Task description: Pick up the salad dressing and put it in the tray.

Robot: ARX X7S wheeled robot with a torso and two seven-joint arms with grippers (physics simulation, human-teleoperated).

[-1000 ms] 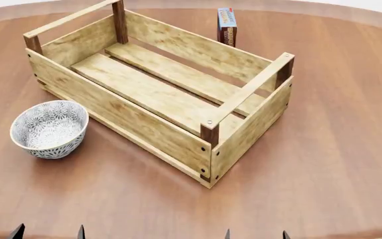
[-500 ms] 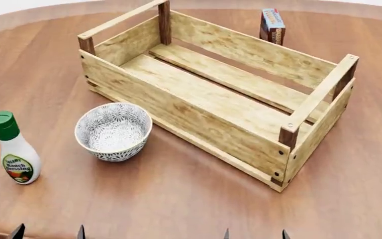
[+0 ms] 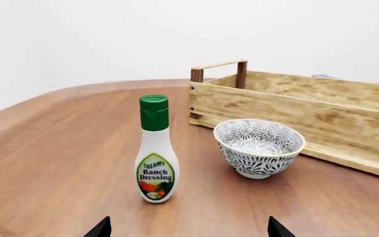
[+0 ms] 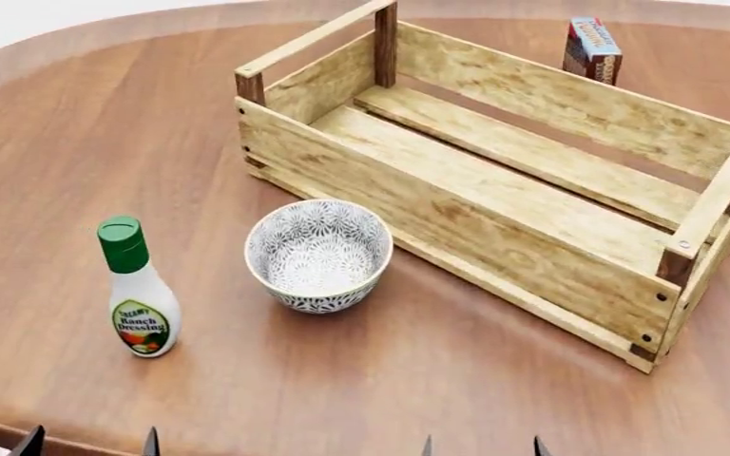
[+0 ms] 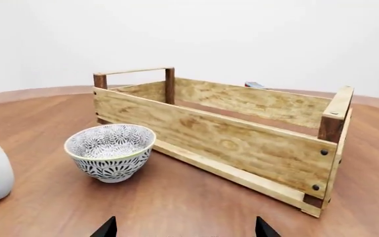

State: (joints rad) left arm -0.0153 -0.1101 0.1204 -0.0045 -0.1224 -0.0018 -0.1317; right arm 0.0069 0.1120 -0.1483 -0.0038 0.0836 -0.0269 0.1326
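So far nothing is being held: the left gripper [image 4: 86, 442] and right gripper [image 4: 481, 445] are hanging with fingers spread. The salad dressing [image 4: 136, 288] is standing upright at ten o'clock. Just beyond at twelve, a bowl [image 4: 318, 255] is sitting beside the empty tray [image 4: 441, 223], partly crowding the path. A small box [image 4: 591, 49] is standing behind.
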